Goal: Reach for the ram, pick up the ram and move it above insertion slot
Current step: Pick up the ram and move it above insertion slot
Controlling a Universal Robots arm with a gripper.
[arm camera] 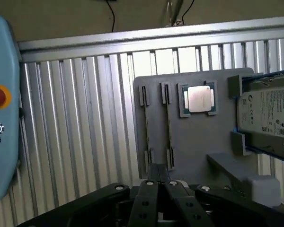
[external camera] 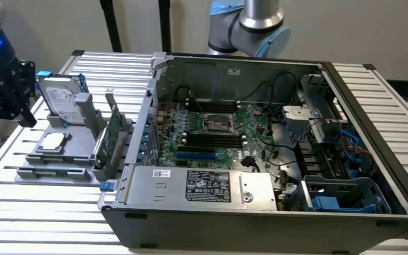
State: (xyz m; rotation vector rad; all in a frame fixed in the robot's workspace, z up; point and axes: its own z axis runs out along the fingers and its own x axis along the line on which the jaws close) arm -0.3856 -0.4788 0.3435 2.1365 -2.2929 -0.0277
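Observation:
Two thin ram sticks stand on edge in slots of the grey holder plate (arm camera: pixel 189 142); one ram (arm camera: pixel 168 125) lies closer to the processor than the other ram (arm camera: pixel 146 127). In the exterior view the ram (external camera: pixel 48 171) sits low at the plate's front. My gripper (arm camera: pixel 159 171) hangs above the plate's edge near the sticks' ends, its fingers together and holding nothing. From outside, the gripper (external camera: pixel 21 109) is high at the far left, clear of the plate. The black insertion slots (external camera: pixel 214 139) lie on the motherboard inside the open computer case.
On the plate are a silver processor (arm camera: pixel 199 99), a hard drive with blue rails (arm camera: pixel 267 113) and a taller green card (external camera: pixel 108 139) standing upright. The open case wall (external camera: pixel 147 122) rises beside the plate. A light blue pendant (arm camera: pixel 2 109) lies on the ribbed table.

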